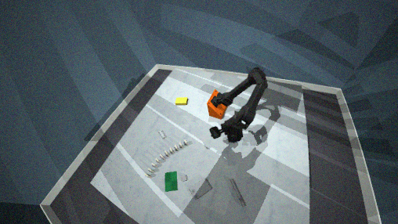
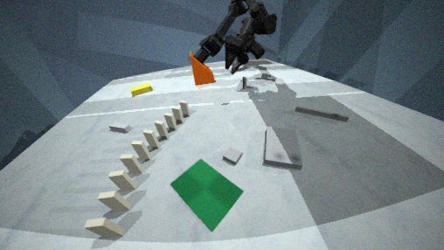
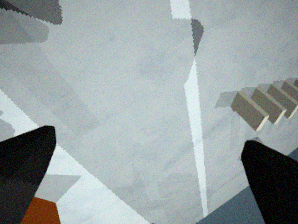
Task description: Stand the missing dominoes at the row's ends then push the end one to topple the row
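A curved row of several tan dominoes (image 1: 166, 153) (image 2: 144, 149) (image 3: 262, 106) stands on the table's left part. Two pale loose pieces lie flat: one beside the row (image 1: 162, 134) (image 2: 119, 127), one near the green patch (image 1: 184, 177) (image 2: 232, 156). A small upright piece (image 2: 244, 82) stands on its own near the arm, far from the row. My gripper (image 1: 215, 132) (image 2: 234, 65) (image 3: 152, 143) is open and empty. It hangs above the table near the orange wedge, well away from the row.
An orange wedge (image 1: 216, 106) (image 2: 201, 72) stands by the arm's base. A yellow block (image 1: 181, 100) (image 2: 142, 89) lies behind the row. A green patch (image 1: 171, 181) (image 2: 206, 192), a grey slab (image 2: 280, 149) and a dark bar (image 2: 321, 114) lie on the table.
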### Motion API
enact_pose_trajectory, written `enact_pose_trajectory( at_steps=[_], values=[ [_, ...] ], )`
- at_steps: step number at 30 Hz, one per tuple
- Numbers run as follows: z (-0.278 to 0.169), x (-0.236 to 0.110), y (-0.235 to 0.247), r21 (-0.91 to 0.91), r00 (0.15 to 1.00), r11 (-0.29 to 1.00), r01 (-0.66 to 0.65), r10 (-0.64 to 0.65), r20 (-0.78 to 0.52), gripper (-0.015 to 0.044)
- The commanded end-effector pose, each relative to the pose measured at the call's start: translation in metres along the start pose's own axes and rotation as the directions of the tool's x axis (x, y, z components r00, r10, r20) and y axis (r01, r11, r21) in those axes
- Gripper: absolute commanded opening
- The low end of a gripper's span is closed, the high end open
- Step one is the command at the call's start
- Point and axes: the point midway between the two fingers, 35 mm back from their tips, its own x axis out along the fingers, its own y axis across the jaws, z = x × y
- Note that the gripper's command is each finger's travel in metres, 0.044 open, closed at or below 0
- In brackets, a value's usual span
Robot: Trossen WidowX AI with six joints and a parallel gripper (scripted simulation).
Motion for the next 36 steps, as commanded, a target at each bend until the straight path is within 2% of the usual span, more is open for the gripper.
enact_pose_trajectory(
  at_steps=[1, 5, 18, 29, 36],
  values=[
    [0.01, -0.032, 0.033, -0.434, 0.905, 0.862, -0.263, 0.376, 0.199, 0.044],
    [0.019, -0.05, 0.04, -0.555, 0.834, 0.798, -0.233, 0.457, 0.308, 0.044],
    [0.019, -0.049, 0.04, -0.555, 0.835, 0.798, -0.233, 0.457, 0.307, 0.044],
    [0.038, 0.001, 0.067, -0.556, 0.834, 0.798, -0.231, 0.457, 0.309, 0.044],
    [0.041, 0.008, 0.072, -0.556, 0.833, 0.798, -0.231, 0.458, 0.311, 0.044]
  ],
)
